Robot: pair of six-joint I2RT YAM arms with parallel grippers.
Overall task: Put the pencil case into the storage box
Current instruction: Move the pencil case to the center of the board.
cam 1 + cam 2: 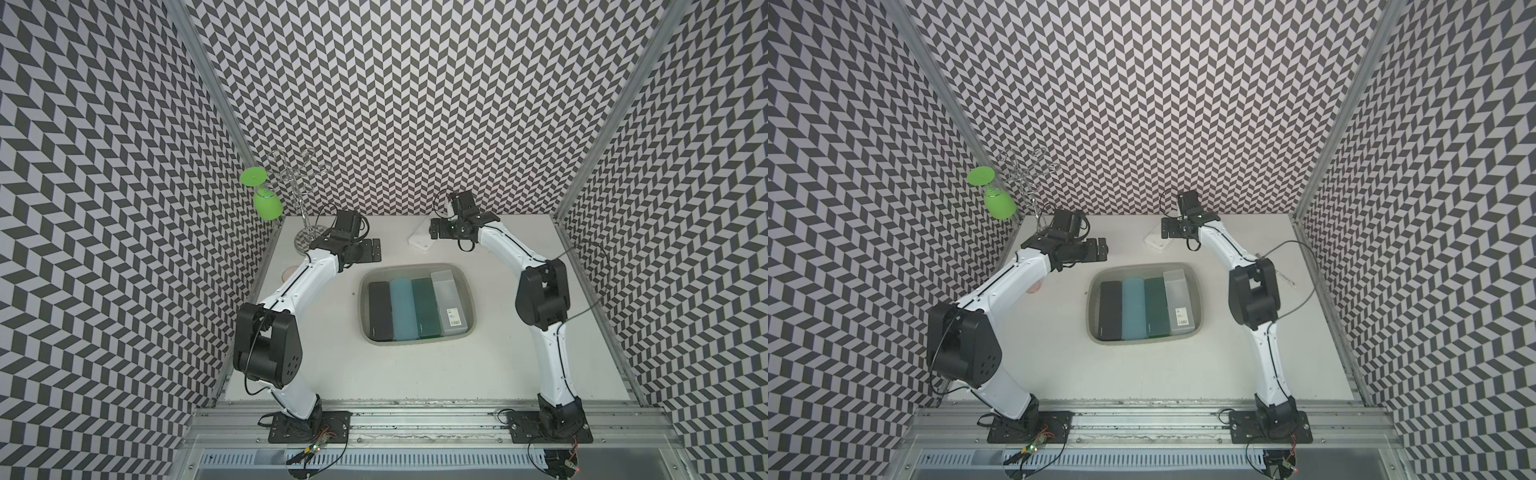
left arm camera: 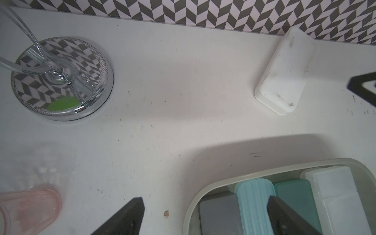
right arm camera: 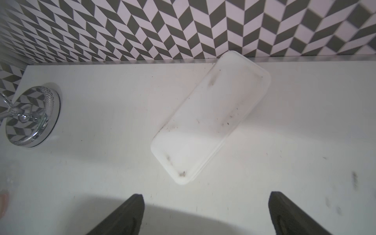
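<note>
The grey storage box [image 1: 415,267] [image 1: 1142,266] sits mid-table and holds several long cases side by side: black [image 1: 380,305], light blue [image 1: 403,307], dark green [image 1: 424,305] and a clear one [image 1: 449,301]. A white pencil case [image 1: 420,241] [image 1: 1156,243] [image 2: 284,71] [image 3: 211,116] lies flat on the table near the back wall. My right gripper [image 1: 434,228] [image 3: 206,195] hovers open just short of it, nothing between its fingers. My left gripper [image 1: 372,250] [image 2: 205,200] is open and empty above the box's far left corner [image 2: 195,199].
A chrome glass rack [image 1: 309,239] [image 2: 61,79] stands at the back left with a green glass [image 1: 268,203] hanging upside down from it. A pink cup [image 2: 26,207] lies on the table beside my left forearm. Patterned walls close in three sides.
</note>
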